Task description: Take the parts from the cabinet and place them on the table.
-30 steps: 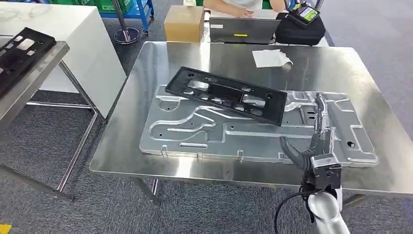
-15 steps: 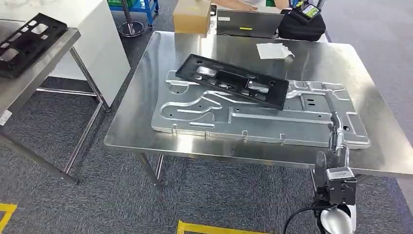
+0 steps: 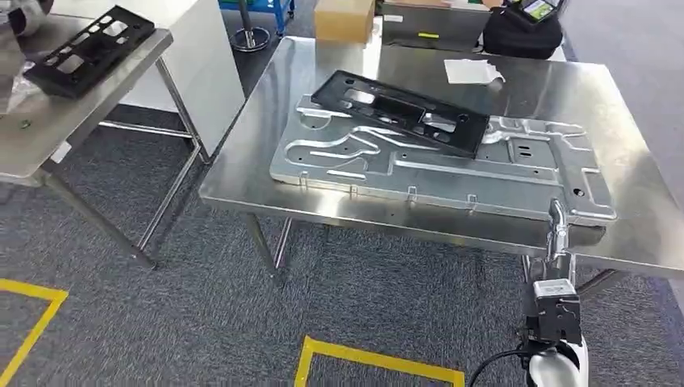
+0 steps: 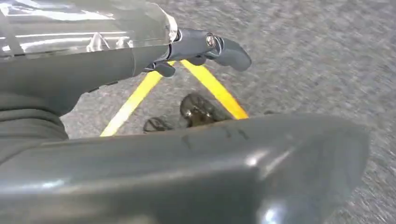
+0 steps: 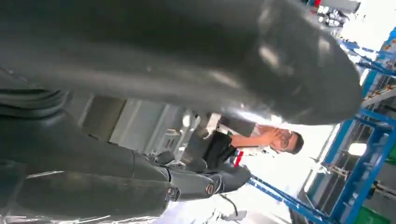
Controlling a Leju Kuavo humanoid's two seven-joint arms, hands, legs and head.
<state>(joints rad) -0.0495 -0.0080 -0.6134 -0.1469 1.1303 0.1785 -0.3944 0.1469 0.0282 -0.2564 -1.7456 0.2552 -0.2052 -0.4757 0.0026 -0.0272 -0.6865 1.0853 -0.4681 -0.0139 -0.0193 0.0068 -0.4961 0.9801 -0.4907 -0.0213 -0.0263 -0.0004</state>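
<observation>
Whole head view shifted since a second ago: camera backed off and turned, table [image 3: 645, 242] now in upper right of frame, second table [image 3: 32, 145] with another black part [image 3: 89, 39] pulled further into upper left; no move of the parts themselves relative to the table. Right hand [image 3: 556, 230], a second ago lying over the plate's near right corner, now withdrawn to just off the table's near edge, lower right of frame. Fingers extended, apart, holding nothing; same reading from right wrist view, right hand [image 5: 187, 182] bare against a bright background with a person beyond. Left hand [image 4: 205, 46] seen over grey carpet and yellow floor tape, fingers straight, nothing in them. Silver stamped plate [image 3: 435, 169] flat on the table, upper centre of frame: bright pressed sheet, raised ribs, small holes, tabs along near edge. Black frame part [image 3: 403, 113] resting across the plate's far side, slanted, matte, with rectangular cut-outs. Cardboard box [image 3: 345, 18], dark bag [image 3: 524, 34] and white sheet [image 3: 474, 71] at far edge. Judged step: placement done, retreat and turn toward the next pick-up. Next move likely calls for facing the source of parts with both hands free; cabinet location cannot tell.
</observation>
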